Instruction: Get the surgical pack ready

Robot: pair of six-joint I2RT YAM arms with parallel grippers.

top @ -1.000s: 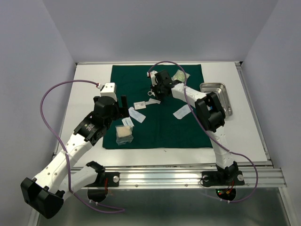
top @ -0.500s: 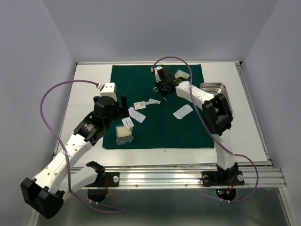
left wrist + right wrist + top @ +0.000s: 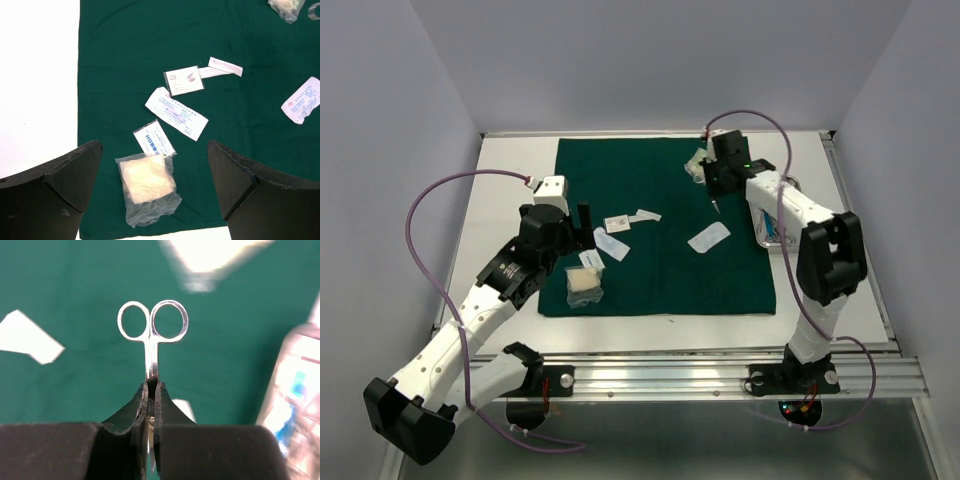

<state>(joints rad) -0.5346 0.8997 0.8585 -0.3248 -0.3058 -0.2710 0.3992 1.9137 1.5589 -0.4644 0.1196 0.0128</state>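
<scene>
The dark green drape (image 3: 660,260) lies flat on the white table. My right gripper (image 3: 717,187) is shut on the metal scissors (image 3: 152,327) and holds them above the drape's back right part, finger rings pointing away from the wrist. The scissors' tip (image 3: 716,206) hangs down. The steel tray (image 3: 765,230) sits beside the drape's right edge, mostly hidden by my right arm. My left gripper (image 3: 585,215) is open and empty above a bagged gauze pad (image 3: 147,187) near the drape's front left. No forceps show.
Flat white packets lie on the drape: one long (image 3: 612,243), one square (image 3: 617,222), one thin (image 3: 648,214), one right of centre (image 3: 709,237). A clear bag (image 3: 698,165) lies at the drape's back right. Walls close in on three sides.
My right gripper has carried the scissors rightward from the drape's back middle to its right side by the tray. My left arm has not moved.
</scene>
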